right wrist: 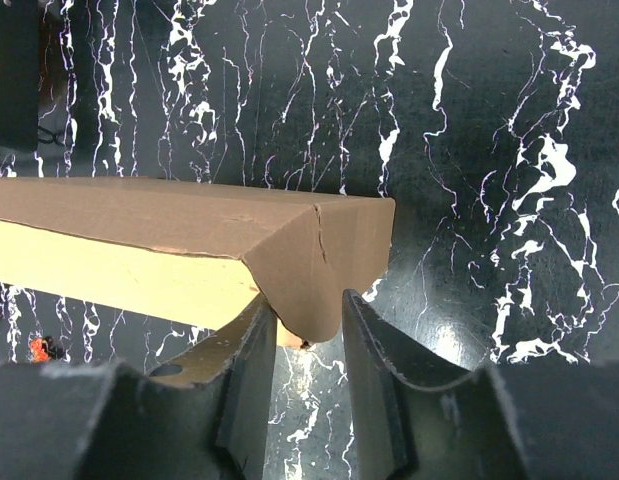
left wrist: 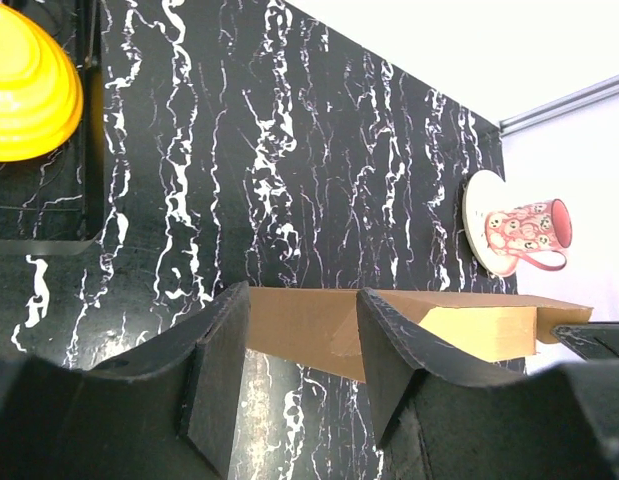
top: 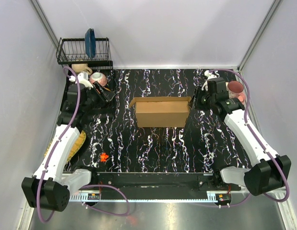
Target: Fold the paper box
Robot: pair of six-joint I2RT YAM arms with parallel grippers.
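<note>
Right wrist view puts the bent end flap of the paper box (right wrist: 189, 215) straight between the fingers of the right pincer (right wrist: 306, 310). The curled brown corner hangs into the gap, with one finger on each side. The jaws stand partly apart around it. Whether they pinch the cardboard or only bracket it, I cannot tell.

Seen from the top external view, the box sits near the middle of the worktop (top: 153, 153), its long axis running left to right across the robot's front. The right pincer is at the box's right end, at the flap there. The left pincer (top: 110, 97) stands clear of the left end, towards the back left. In its own wrist view its jaws are about half open and hold nothing, and the box's long side shows beyond the fingertips, apart from them.

By my judgement the coming move belongs to the right arm. The flap lies directly ahead of it, and folding would mean swinging that flap inward along the long axis, towards the left. To brace the other end, the left arm would first have to travel rightward.
</note>
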